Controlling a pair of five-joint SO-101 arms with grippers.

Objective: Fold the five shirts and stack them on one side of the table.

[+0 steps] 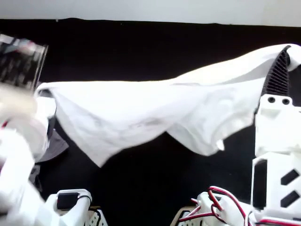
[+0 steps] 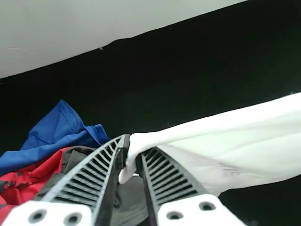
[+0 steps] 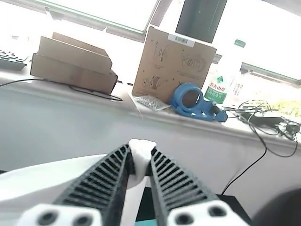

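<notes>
Black cloth covers the table (image 1: 155,47), matte and smooth, with a pale wall behind its far edge. A white shirt (image 1: 141,108) of thin, soft fabric hangs stretched between the two arms over the middle of the table, sagging in loose folds; a faint grey print on it is too pale to read. The left jaws, black plastic with ribbed lattice faces, are clamped on a bunched corner of the shirt. The right jaws, of the same ribbed make on a white base with screw holes, are clamped on a bunched bit at the other end. Beside the left arm lies a crumpled heap: a blue shirt (image 2: 61,132), a red shirt (image 2: 23,176) and a grey shirt (image 2: 75,160). Past the right jaws a white ledge (image 3: 70,101) carries flat cardboard boxes (image 3: 70,63), an upright cardboard sheet (image 3: 174,61) with a barcode sticker and printed line drawings, a blue plastic holder (image 3: 193,101), a labelled clear bottle (image 3: 217,89) and black cables (image 3: 261,117).
</notes>
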